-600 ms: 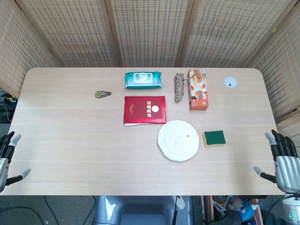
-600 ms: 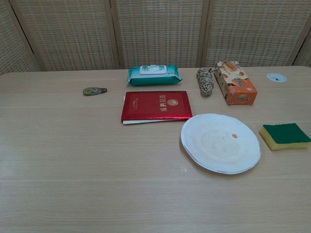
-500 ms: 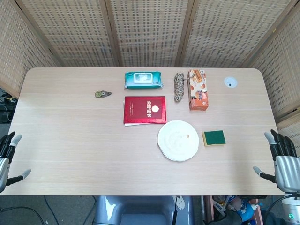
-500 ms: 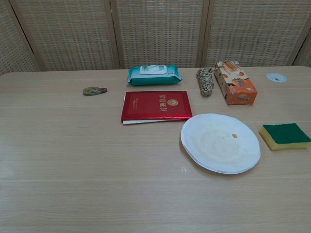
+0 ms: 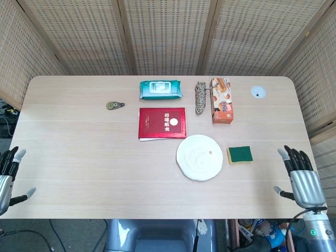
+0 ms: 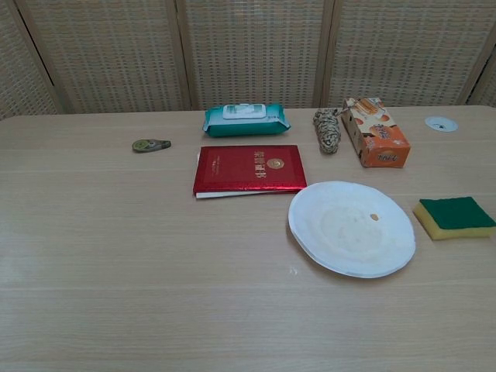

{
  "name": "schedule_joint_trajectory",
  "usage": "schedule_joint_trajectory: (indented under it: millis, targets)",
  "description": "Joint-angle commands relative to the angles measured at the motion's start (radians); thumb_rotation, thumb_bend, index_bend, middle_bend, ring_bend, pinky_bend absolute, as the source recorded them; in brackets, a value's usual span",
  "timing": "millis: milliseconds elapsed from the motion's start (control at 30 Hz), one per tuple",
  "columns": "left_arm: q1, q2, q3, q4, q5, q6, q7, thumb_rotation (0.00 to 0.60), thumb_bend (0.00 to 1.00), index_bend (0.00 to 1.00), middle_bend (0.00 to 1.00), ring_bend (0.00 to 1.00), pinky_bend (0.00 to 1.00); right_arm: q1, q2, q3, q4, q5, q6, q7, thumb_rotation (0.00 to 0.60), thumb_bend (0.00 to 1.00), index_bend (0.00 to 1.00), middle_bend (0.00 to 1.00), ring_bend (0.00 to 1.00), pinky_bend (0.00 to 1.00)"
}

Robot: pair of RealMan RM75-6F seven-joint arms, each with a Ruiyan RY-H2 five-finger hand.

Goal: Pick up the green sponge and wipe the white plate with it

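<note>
The green sponge (image 5: 240, 154) (image 6: 454, 216), green on top and yellow below, lies flat on the table just right of the white plate (image 5: 199, 157) (image 6: 352, 228). A small brown speck sits on the plate. My right hand (image 5: 299, 177) hovers over the table's right edge, fingers spread and empty, to the right of the sponge and nearer the front. At the table's left front corner my left hand (image 5: 7, 176) is open and holds nothing. Neither hand shows in the chest view.
Behind the plate lie a red booklet (image 5: 162, 123), a teal wet-wipes pack (image 5: 160, 90), a coil of rope (image 5: 200, 96) and an orange carton (image 5: 221, 100). A small tape roll (image 5: 113, 105) sits at left, a white cap (image 5: 258, 92) at far right. Woven screens stand behind the table.
My right hand has moved left and a little forward, from off the right edge to over the table's edge. The left hand and all objects stay put.
</note>
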Motion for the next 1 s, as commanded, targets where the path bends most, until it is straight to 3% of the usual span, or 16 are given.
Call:
schedule_joint_trajectory:
  millis: [33, 467, 667, 1000]
  targets:
    - [-0.014, -0.011, -0.012, 0.006, -0.023, -0.022, 0.016, 0.6, 0.0, 0.0, 0.0, 0.0, 0.0, 0.105, -0.039, -0.011, 0.076, -0.026, -0.155, 0.057, 0.6, 0.0, 0.0, 0.0, 0.0, 0.0]
    - [-0.064, -0.054, -0.039, 0.03, -0.122, -0.122, 0.088, 0.6, 0.0, 0.0, 0.0, 0.0, 0.0, 0.277, -0.249, 0.038, 0.349, 0.045, -0.363, 0.029, 0.6, 0.0, 0.08, 0.1, 0.0, 0.02]
    - [-0.071, -0.05, -0.047, 0.025, -0.137, -0.126, 0.086, 0.6, 0.0, 0.0, 0.0, 0.0, 0.0, 0.324, -0.32, 0.037, 0.463, 0.087, -0.442, 0.001, 0.6, 0.0, 0.11, 0.13, 0.0, 0.06]
    - [-0.073, -0.044, -0.041, 0.02, -0.135, -0.126, 0.078, 0.6, 0.0, 0.0, 0.0, 0.0, 0.0, 0.365, -0.409, 0.038, 0.623, 0.125, -0.496, 0.036, 0.6, 0.0, 0.15, 0.17, 0.03, 0.08]
